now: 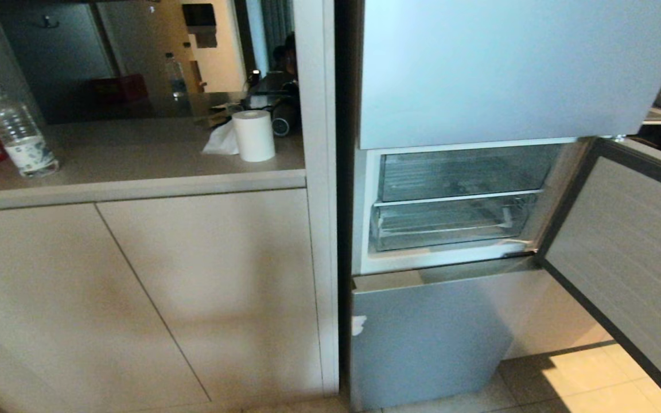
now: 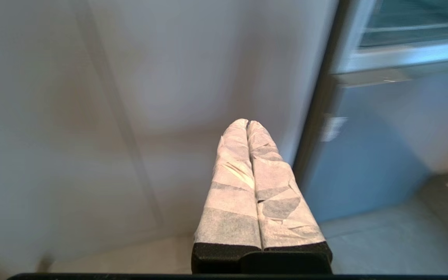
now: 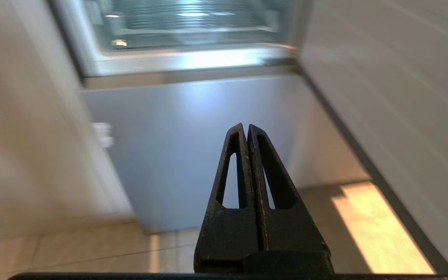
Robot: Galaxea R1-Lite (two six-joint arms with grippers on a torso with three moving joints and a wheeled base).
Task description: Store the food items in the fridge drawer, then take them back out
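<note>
Now the fridge drawer [image 1: 451, 226] is sitting pushed in inside the open fridge, no food showing in it, while the left gripper [image 2: 247, 123] is pointing at the cabinet doors and the right gripper [image 3: 246, 127] at the lower fridge panel [image 1: 422, 338], both with fingers pressed together and holding nothing

Count, as I see it: two clear fridge drawers [image 1: 451, 221], one water bottle [image 1: 19, 133] and one paper roll [image 1: 254, 135] on the surface [image 1: 135, 155]; food items: zero.
</note>
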